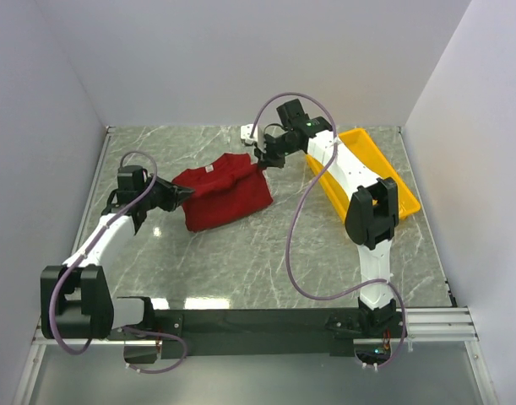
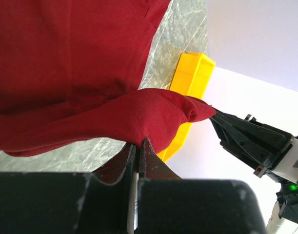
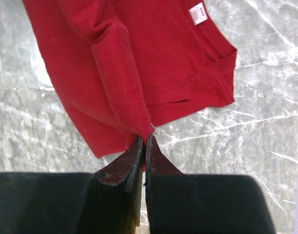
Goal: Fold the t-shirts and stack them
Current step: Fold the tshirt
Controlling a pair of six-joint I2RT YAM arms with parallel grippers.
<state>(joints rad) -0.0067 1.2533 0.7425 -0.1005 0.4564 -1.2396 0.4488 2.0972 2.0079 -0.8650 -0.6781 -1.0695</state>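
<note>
A dark red t-shirt [image 1: 222, 194] hangs stretched between my two grippers above the middle of the marble table. My left gripper [image 1: 187, 193] is shut on its left edge, and the left wrist view shows the cloth [image 2: 90, 73] pinched at the tips of that gripper [image 2: 139, 142]. On the right, my right gripper [image 1: 259, 164] is shut on the shirt's far right corner; in the right wrist view a fold of cloth [image 3: 124, 97] rises out of the closed gripper [image 3: 145, 138]. A white neck label [image 3: 198, 13] shows near the collar.
A yellow tray [image 1: 399, 187] lies at the right of the table, under the right arm, and shows as a tray [image 2: 193, 78] in the left wrist view too. White walls close the table on three sides.
</note>
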